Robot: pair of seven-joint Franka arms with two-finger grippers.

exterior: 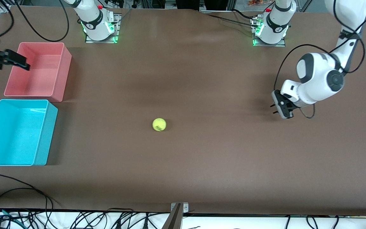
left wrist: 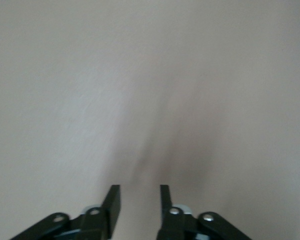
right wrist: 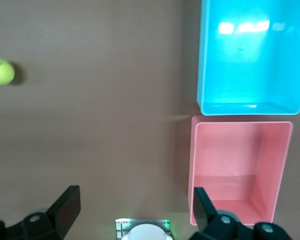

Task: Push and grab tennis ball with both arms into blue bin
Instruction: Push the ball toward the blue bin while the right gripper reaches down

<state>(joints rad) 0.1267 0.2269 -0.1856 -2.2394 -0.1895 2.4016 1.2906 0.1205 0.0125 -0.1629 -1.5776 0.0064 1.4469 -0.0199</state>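
Observation:
The yellow-green tennis ball [exterior: 159,124] [right wrist: 1,71] rests on the brown table near its middle, with nothing touching it. The blue bin [exterior: 44,136] [right wrist: 250,107] stands at the right arm's end of the table, with nothing in it. My left gripper [exterior: 274,108] [left wrist: 140,200] hangs low over bare table toward the left arm's end, well apart from the ball. Its fingers stand a little apart with nothing between them. My right gripper [exterior: 17,61] [right wrist: 135,205] hovers high over the outer edge of the pink bin, wide open and holding nothing.
A pink bin [exterior: 60,79] [right wrist: 240,123] of like size stands beside the blue bin, farther from the front camera, with nothing in it. Both arm bases [exterior: 98,22] [exterior: 270,27] sit on the table's edge farthest from that camera. Cables trail along the nearest edge.

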